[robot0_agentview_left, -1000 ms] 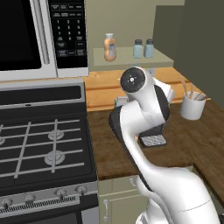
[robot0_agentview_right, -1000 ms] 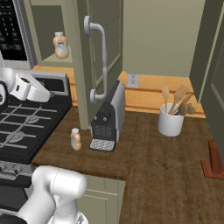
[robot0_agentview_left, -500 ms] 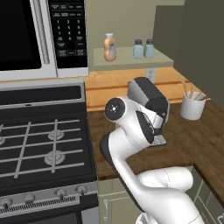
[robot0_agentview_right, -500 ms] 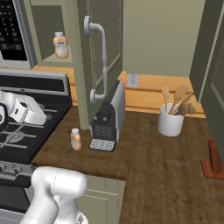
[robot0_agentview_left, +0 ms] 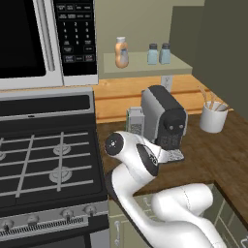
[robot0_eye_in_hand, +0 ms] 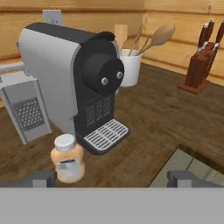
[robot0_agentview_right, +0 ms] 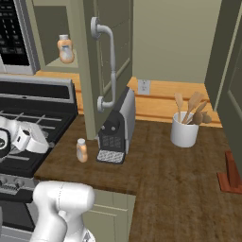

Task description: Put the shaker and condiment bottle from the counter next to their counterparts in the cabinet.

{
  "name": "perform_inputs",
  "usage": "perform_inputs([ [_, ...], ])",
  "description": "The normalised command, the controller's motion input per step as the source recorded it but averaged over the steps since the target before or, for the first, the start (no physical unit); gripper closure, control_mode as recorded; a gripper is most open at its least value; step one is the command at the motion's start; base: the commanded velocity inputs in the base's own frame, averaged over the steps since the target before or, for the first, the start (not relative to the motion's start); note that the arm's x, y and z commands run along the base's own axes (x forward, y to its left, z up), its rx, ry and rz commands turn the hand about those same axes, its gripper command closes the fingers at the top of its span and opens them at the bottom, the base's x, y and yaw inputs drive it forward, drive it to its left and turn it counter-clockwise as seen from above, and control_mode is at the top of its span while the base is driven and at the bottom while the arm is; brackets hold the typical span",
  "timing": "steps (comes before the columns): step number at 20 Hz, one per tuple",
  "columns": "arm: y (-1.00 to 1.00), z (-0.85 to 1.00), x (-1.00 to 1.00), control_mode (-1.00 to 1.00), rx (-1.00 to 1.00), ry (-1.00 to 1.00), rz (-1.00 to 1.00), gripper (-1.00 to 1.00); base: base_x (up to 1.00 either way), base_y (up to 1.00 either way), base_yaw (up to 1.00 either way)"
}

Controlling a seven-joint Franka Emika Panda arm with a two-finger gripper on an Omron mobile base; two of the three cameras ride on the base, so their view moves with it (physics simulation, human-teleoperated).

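On the brown counter (robot0_agentview_right: 156, 170) an orange condiment bottle (robot0_agentview_right: 82, 150) with a cream cap stands just left of the coffee machine's front. In the hand view the bottle (robot0_eye_in_hand: 68, 164) stands low between my open gripper's (robot0_eye_in_hand: 113, 179) fingertips (robot0_eye_in_hand: 41, 178), nearer the left one and a little beyond it, untouched. From the right base camera my gripper (robot0_agentview_right: 45, 142) hovers over the stove's edge, left of the bottle. On the cabinet (robot0_agentview_left: 145, 68) shelf stand an identical orange bottle (robot0_agentview_left: 122, 52) and two pale blue shakers (robot0_agentview_left: 152, 54) (robot0_agentview_left: 165, 53) side by side.
A grey-and-black coffee machine (robot0_eye_in_hand: 74, 83) stands right behind the bottle, a box grater (robot0_eye_in_hand: 26, 111) at its left. Farther back are a white utensil holder (robot0_agentview_right: 184, 132) and a knife block (robot0_agentview_right: 231, 172). The open cabinet door (robot0_agentview_right: 101, 28) hangs over the counter; the stove (robot0_agentview_left: 43, 160) lies left.
The arm has folded down and the hand has dropped from above the stove to counter height, facing the bottle. The jaws have stayed open.
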Motion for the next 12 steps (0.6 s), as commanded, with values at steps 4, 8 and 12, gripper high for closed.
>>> perform_inputs([
  [4, 0.06, -0.42, 0.12, -1.0, 0.0, 0.03, -0.13, -1.0, 0.0, 0.0, 0.0],
  [8, 0.27, -0.37, 0.26, -1.0, 0.0, -0.01, -0.38, -1.0, 0.0, 0.0, 0.0],
  [12, 0.0, -0.27, 0.11, -1.0, 0.0, 0.03, -0.19, -1.0, 0.0, 0.0, 0.0],
])
